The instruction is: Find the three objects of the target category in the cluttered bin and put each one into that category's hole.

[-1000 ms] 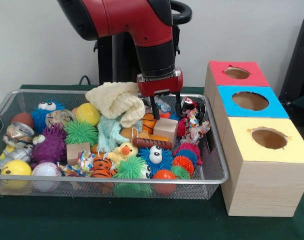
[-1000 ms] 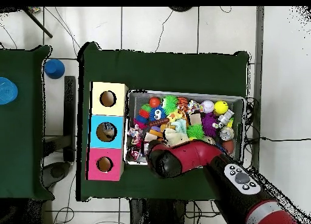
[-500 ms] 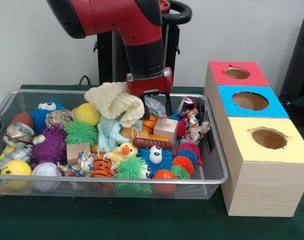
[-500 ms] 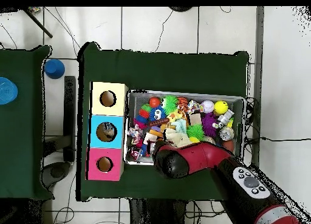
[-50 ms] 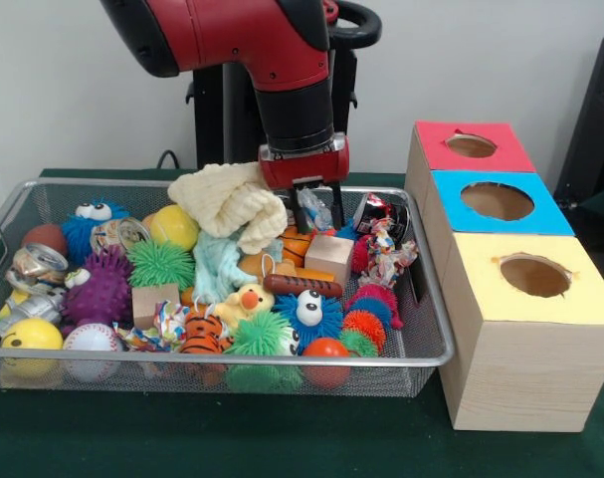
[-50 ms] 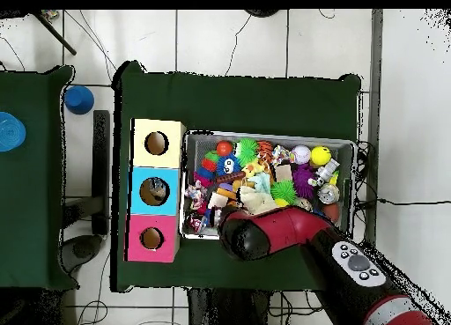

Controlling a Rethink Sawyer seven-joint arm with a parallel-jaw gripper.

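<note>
My gripper hangs over the back right of the wire mesh bin, just above the pile. Its fingers are partly open around a clear crinkled plastic piece, a little above a wooden block. A cream knitted cloth lies right beside the gripper. To the bin's right stand three boxes with round holes: red, blue and yellow. In the overhead view the red arm hides the gripper, and the three boxes sit to the bin's left.
The bin holds several spiky rubber balls, crushed cans, a rubber duck, smooth balls, candy wrappers and another wooden block. A green cloth covers the table.
The gripper has stayed at the same height with the clear plastic piece between its fingers. It swung slightly left, then back right.
</note>
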